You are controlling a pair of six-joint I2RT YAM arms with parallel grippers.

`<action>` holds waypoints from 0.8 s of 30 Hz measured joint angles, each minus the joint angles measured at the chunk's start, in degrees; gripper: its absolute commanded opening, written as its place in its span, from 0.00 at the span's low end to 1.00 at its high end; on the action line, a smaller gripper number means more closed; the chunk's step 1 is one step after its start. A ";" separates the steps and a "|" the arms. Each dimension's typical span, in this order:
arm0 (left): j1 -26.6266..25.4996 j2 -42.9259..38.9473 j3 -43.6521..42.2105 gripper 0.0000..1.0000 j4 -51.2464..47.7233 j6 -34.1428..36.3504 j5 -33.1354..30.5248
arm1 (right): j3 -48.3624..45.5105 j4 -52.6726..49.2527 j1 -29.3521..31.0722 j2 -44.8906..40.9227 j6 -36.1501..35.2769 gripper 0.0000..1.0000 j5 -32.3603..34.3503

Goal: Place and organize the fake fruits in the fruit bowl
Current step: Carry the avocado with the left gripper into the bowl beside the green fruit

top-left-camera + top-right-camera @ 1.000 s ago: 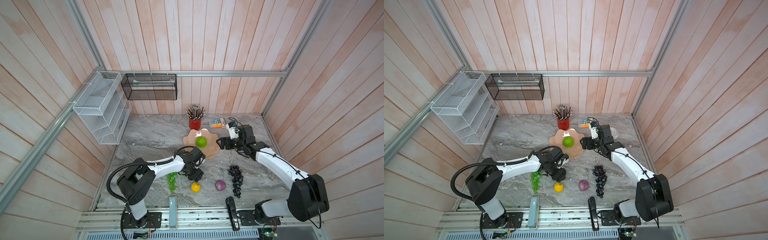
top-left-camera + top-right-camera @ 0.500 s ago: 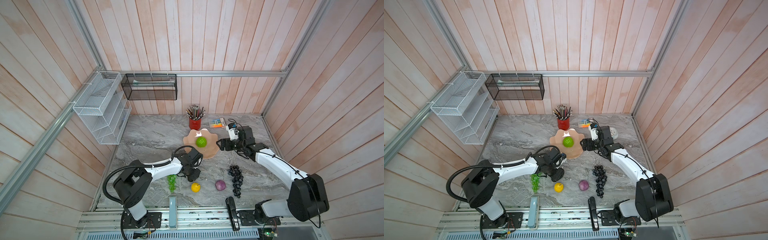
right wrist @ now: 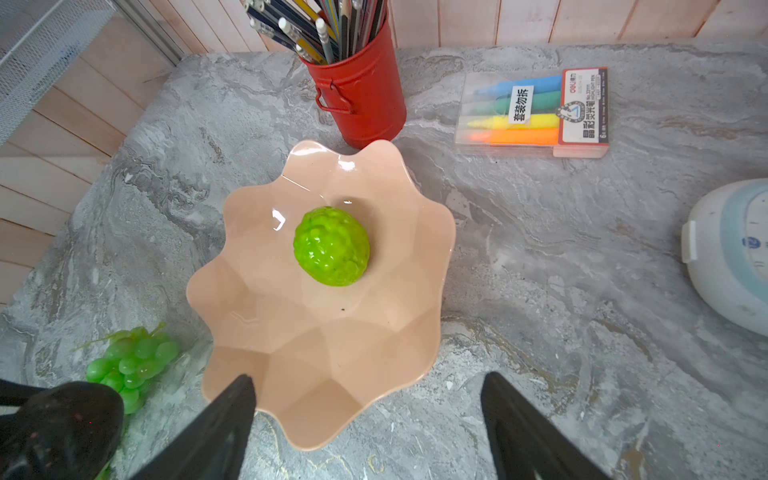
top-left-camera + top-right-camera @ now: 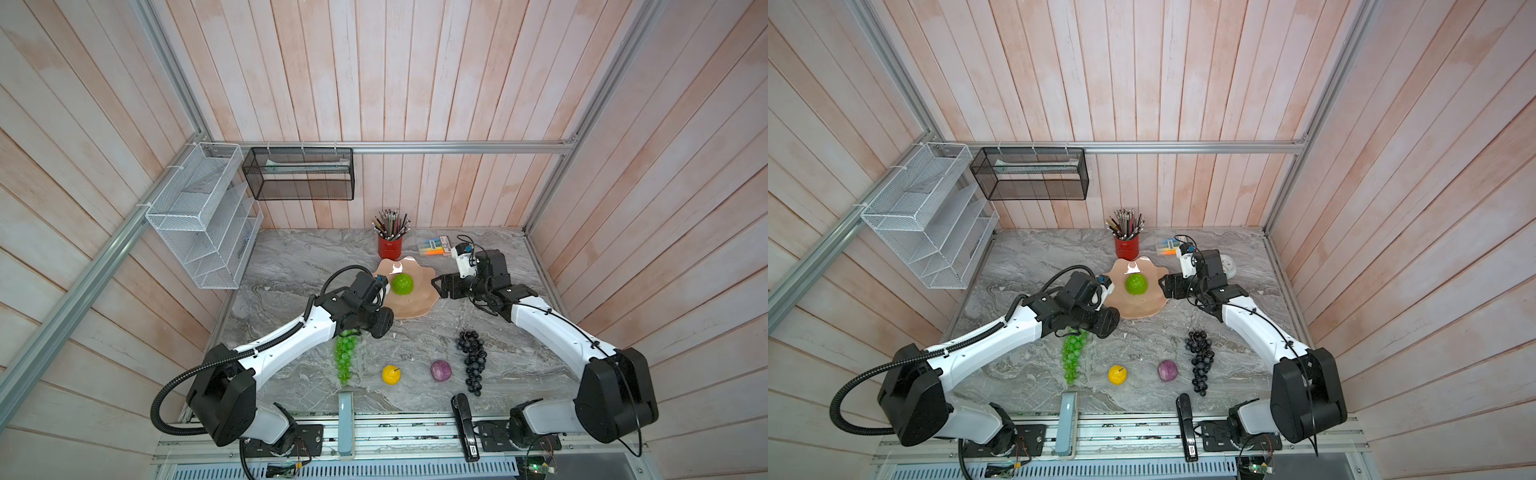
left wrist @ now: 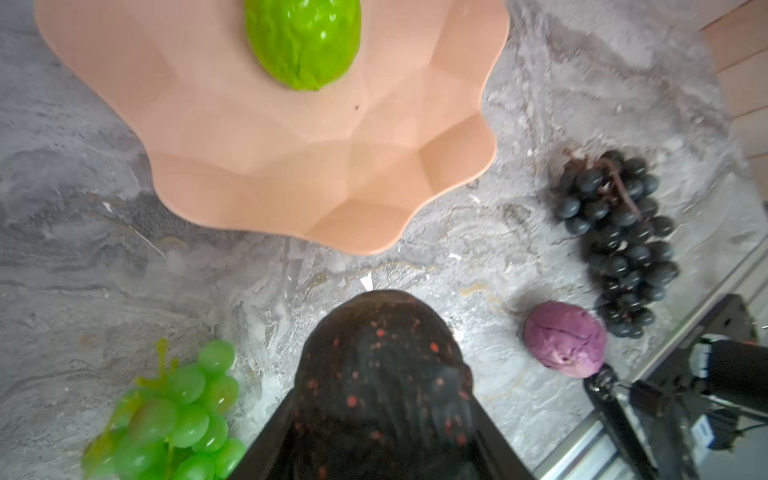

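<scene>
Left gripper [image 5: 380,419] pinching black avocado [image 5: 382,353] between both fingers, just short of fruit bowl [image 5: 208,166] rim; right gripper [image 3: 370,380] spread wide, holding nothing, at the bowl's other side; bumpy lime-green ball [image 3: 331,246] lies in bowl; green grape bunch [image 4: 345,357], dark grape bunch [image 4: 471,357], yellow fruit [image 4: 391,374] and purple ball [image 4: 441,370] lie on table [image 4: 291,266].

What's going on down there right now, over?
Left gripper shut on black avocado, short of fruit bowl. Right gripper open, empty, by bowl's rim. Bumpy green ball in bowl. Nothing between avocado and bowl.
</scene>
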 measured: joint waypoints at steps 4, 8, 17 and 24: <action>2.82 5.14 9.38 0.38 -0.72 -1.09 0.87 | 1.16 0.52 0.09 0.09 0.02 0.85 -0.63; 7.96 11.80 16.26 0.37 -0.31 -2.80 1.33 | 1.27 0.57 0.50 0.09 0.00 0.85 -0.98; 12.50 28.37 26.91 0.35 0.35 -4.48 1.79 | 1.27 0.09 0.92 0.04 -0.31 0.85 -1.20; 12.31 33.05 28.94 0.36 0.72 -6.14 1.84 | 0.37 -0.31 0.92 -1.27 -0.90 0.85 -1.27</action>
